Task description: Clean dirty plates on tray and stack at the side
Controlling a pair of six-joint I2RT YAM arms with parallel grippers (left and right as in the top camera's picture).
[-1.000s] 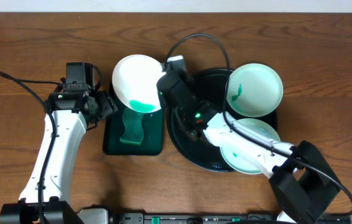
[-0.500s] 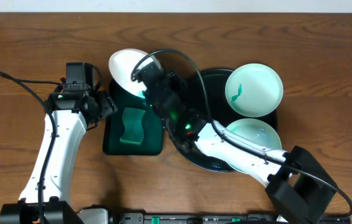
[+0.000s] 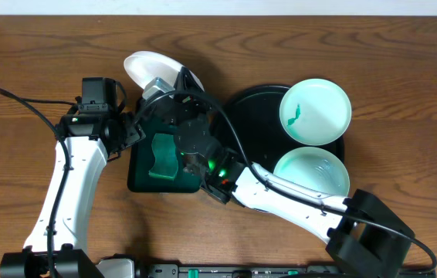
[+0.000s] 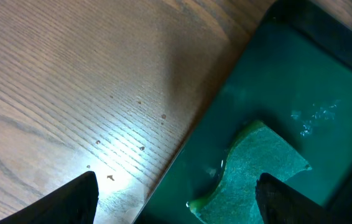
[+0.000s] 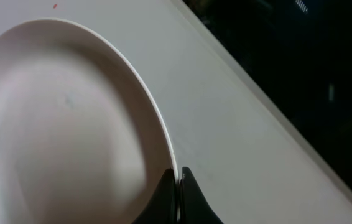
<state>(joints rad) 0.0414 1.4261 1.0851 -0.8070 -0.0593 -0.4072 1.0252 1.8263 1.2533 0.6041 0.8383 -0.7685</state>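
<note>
Overhead: there are three plates and two trays. One white plate (image 3: 150, 66) hangs tilted over the far edge of the green tray (image 3: 141, 179), its rim pinched in the right gripper (image 3: 174, 83), which is clamped tight on it. The other two lie on the right side of the black tray (image 3: 243, 116). The far plate (image 3: 316, 110) is pale mint with a small green smudge left of centre. The near plate (image 3: 311, 171) is pale mint and glossy. One sponge (image 3: 164, 158) lies in the green tray. The right arm (image 3: 280, 193) crosses the black tray's near left part and hides the green tray's right edge. The left gripper (image 3: 130, 130) hovers at the green tray's far left corner, jaws spread wide and empty.

Left wrist: the left gripper (image 4: 176, 180) shows two fingers (image 4: 79, 199) far apart, nothing between them. Below are the table (image 4: 70, 81), the green tray (image 4: 300, 81), which is wet, and the sponge (image 4: 260, 165).

Right wrist: one white plate (image 5: 70, 124) fills the left side, its visible face plain. The right gripper (image 5: 177, 190) is closed on its rim.
</note>
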